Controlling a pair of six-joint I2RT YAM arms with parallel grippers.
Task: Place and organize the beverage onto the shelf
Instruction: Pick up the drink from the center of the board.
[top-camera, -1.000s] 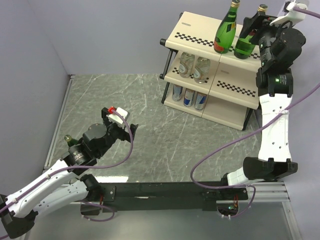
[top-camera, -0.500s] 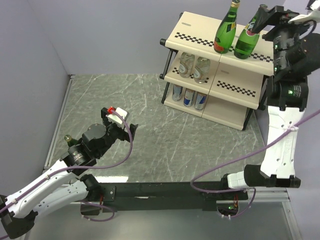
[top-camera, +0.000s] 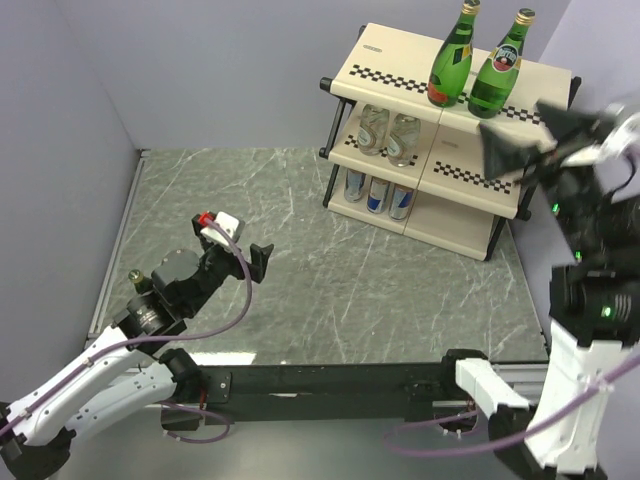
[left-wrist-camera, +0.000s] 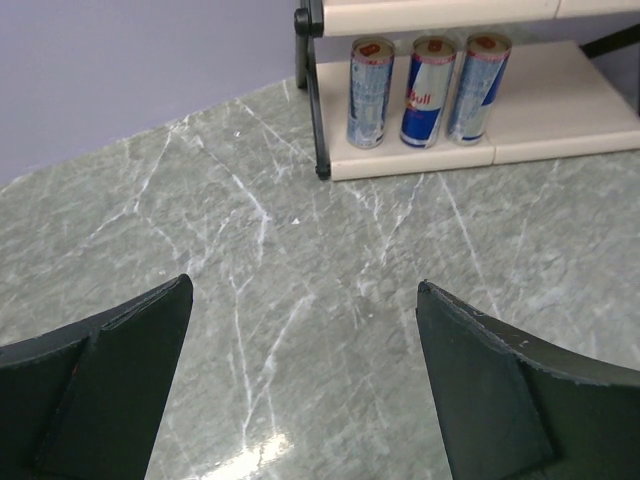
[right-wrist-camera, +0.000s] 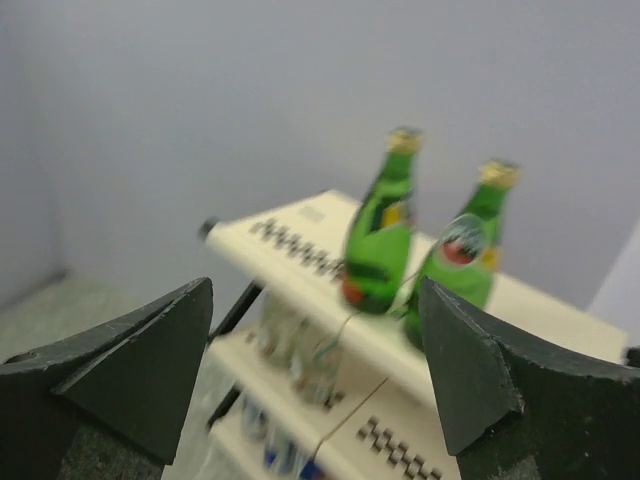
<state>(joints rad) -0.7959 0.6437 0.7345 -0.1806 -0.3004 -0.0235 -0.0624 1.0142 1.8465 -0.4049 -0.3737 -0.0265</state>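
Green glass bottle (top-camera: 135, 278) off the shelf (top-camera: 400, 65), seemingly upright, tucked behind left gripper (top-camera: 238, 248), spread wide, empty, nearer; right gripper (right-wrist-camera: 315, 300) agape, empty, well apart.

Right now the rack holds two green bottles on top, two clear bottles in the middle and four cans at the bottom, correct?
Not four: the left wrist view shows three cans on the bottom board. The rest is right.
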